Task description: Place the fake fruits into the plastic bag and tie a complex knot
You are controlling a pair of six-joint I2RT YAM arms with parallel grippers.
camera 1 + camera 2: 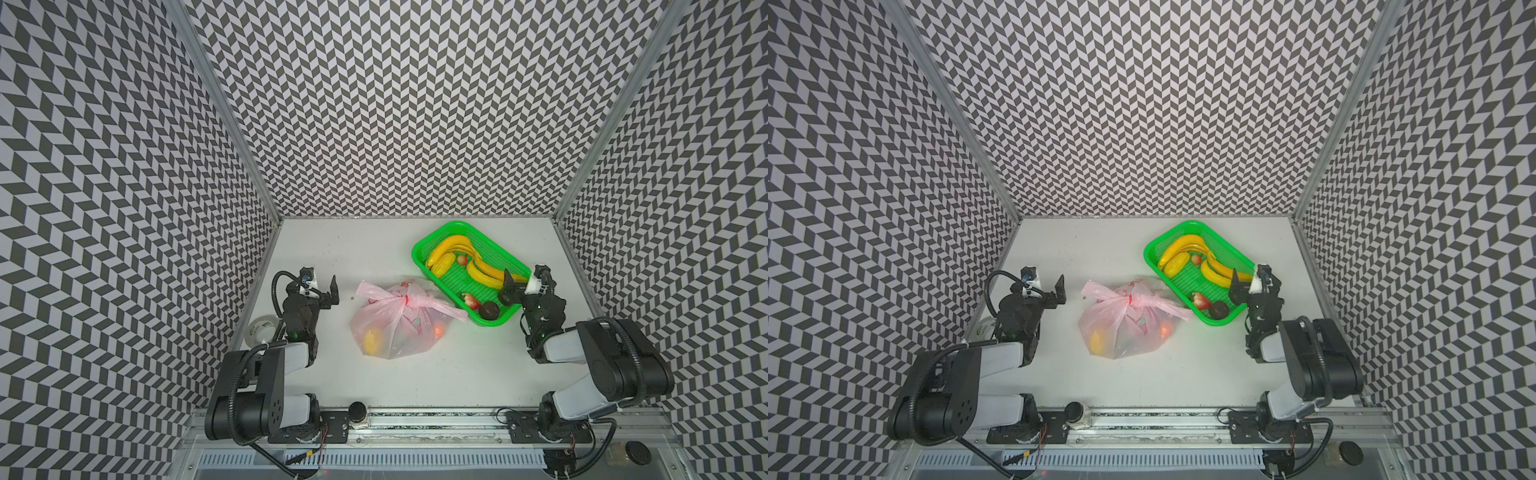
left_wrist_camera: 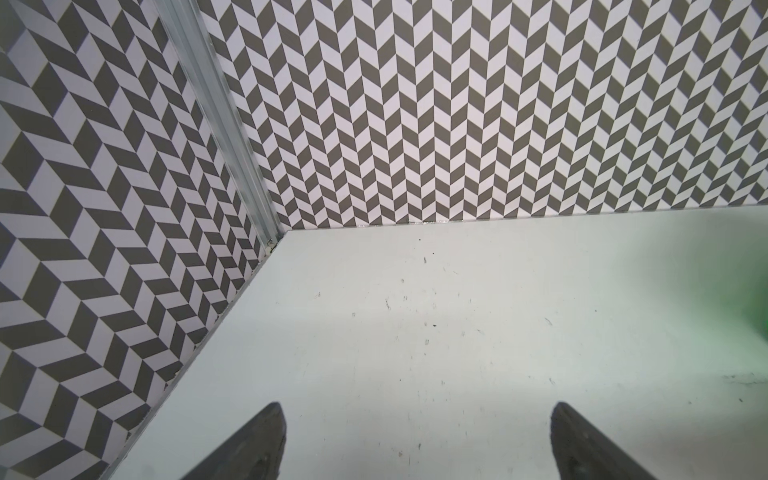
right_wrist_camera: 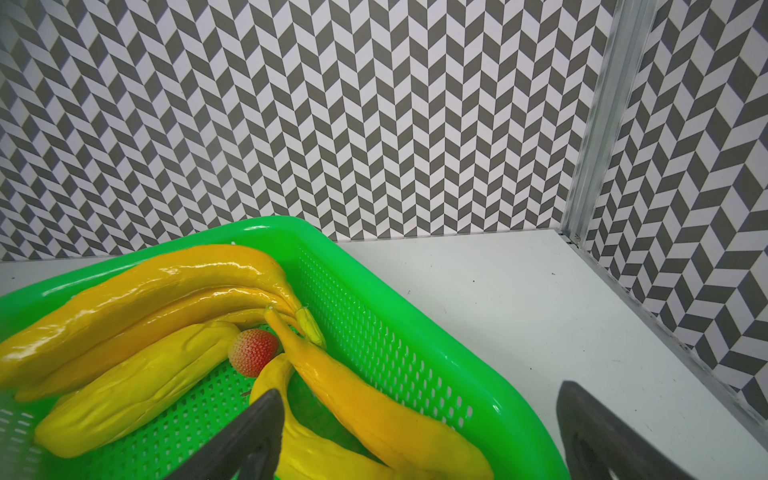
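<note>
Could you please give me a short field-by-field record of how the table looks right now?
plastic bag: middle of the table, closed, a yellow fruit showing through
knot: handles bunched and tied on top
green basket: right of the bag
in basket: bananas, strawberries, dark ball
left gripper: open, empty, over bare table
right gripper: open, empty, one finger over the basket, one outside its rim
tape roll: beside left arm

Right gripper spread wide, straddling the rim of the green mesh basket!
One finger hangs above the bananas, the other above bare white table. At the gripper's eleven o'clock, a red strawberry nestles among the bananas, with a ridged yellow fruit at ten.
</note>
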